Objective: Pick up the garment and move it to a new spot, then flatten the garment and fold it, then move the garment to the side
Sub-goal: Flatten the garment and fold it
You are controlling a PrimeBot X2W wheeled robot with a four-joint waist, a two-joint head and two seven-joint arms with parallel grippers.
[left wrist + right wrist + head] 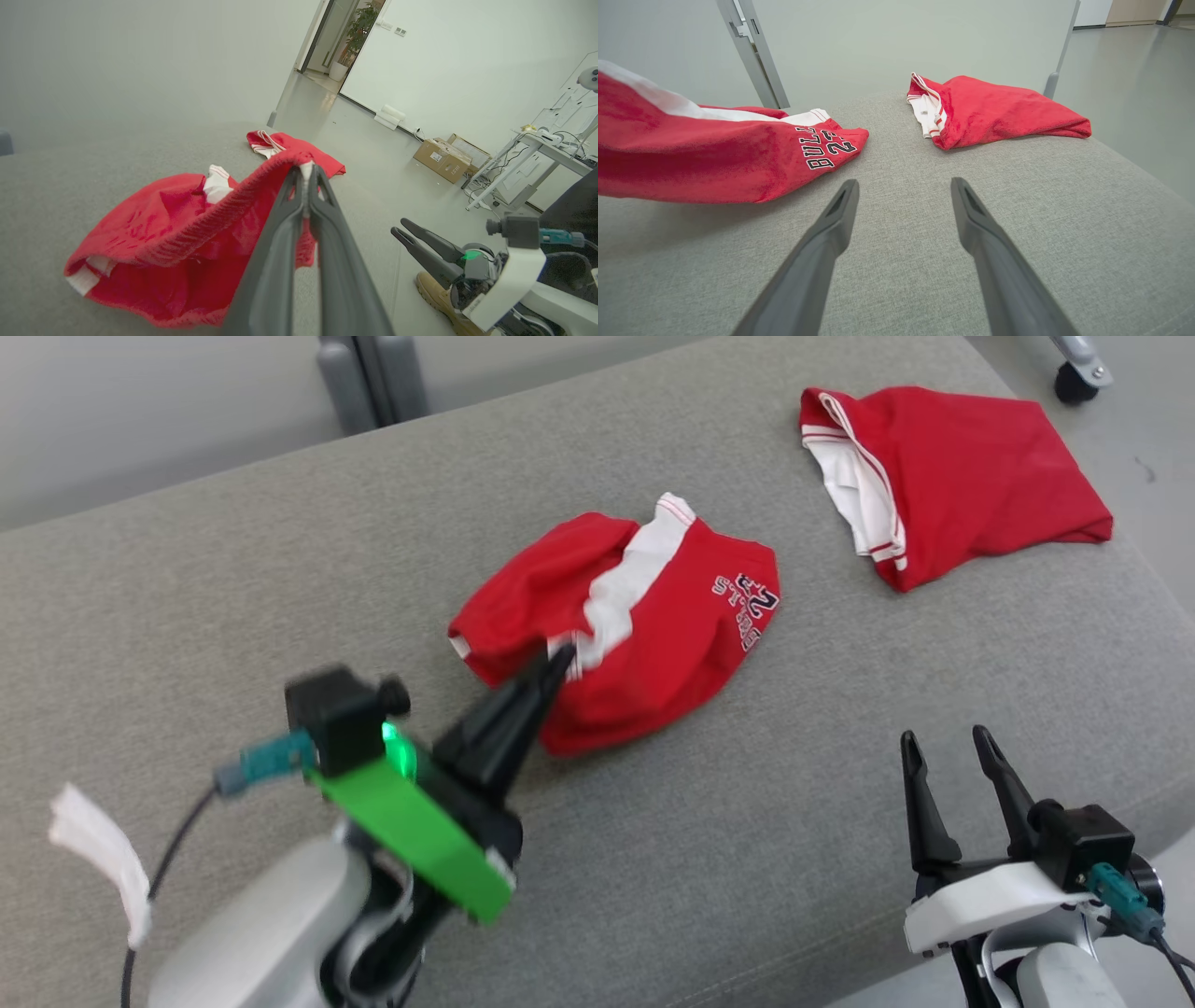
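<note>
A crumpled red garment (653, 635) with a white stripe and dark lettering lies in the middle of the grey padded surface (233, 588). My left gripper (558, 658) is shut on its near hem, and in the left wrist view the ribbed red edge (224, 210) is lifted and pinched at the fingertips of that gripper (306, 169). The garment (714, 149) fills the left of the right wrist view. My right gripper (948, 739) stands open at the lower right, holding nothing, its fingers (840, 214) apart above bare fabric.
A second red garment (952, 476), folded, with white trim, lies at the far right corner; it shows as a folded red garment (994, 109) ahead of the right gripper. The surface's right edge drops to floor. Cardboard boxes (446, 158) and a desk stand beyond.
</note>
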